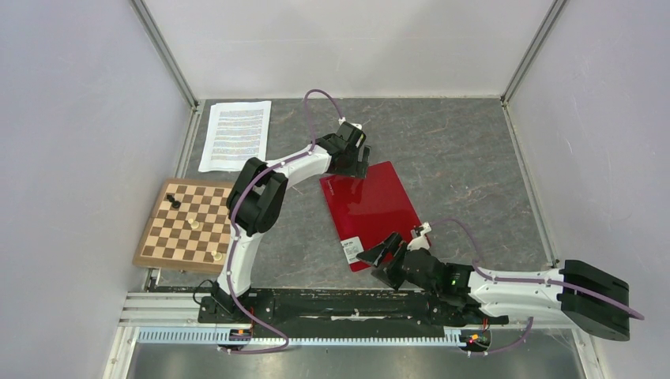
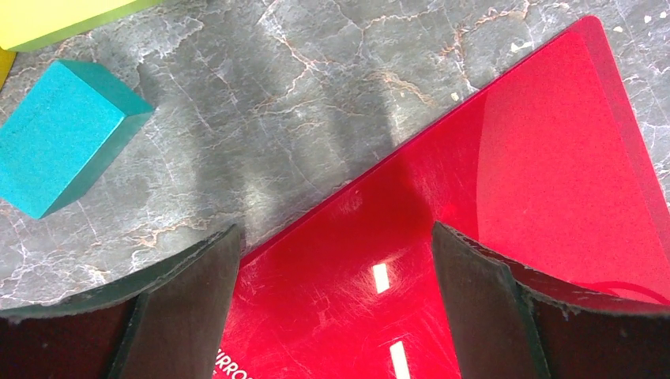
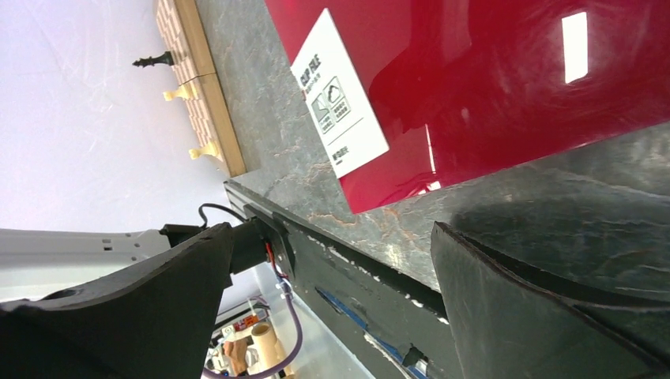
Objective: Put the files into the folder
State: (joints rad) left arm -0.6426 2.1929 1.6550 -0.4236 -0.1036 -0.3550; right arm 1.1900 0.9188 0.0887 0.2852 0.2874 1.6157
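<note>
The files [image 1: 235, 134], white printed sheets, lie flat at the far left of the table. The folder [image 1: 370, 209], crimson and closed, lies flat mid-table with its white label [image 1: 350, 251] at the near corner. My left gripper [image 1: 359, 160] is open and empty, low over the folder's far left edge; in the left wrist view [image 2: 332, 316] its jaws straddle the folder's edge [image 2: 513, 181]. My right gripper [image 1: 385, 258] is open and empty, by the folder's near edge; in the right wrist view [image 3: 332, 308] the folder [image 3: 474, 79] and label [image 3: 340, 95] lie just beyond the jaws.
A wooden chessboard [image 1: 188, 223] with a few pieces sits at the left, near the left arm. A teal block [image 2: 59, 134] and a yellow edge [image 2: 63, 16] show in the left wrist view. Walls enclose the table; a rail [image 1: 316, 304] runs along the near edge.
</note>
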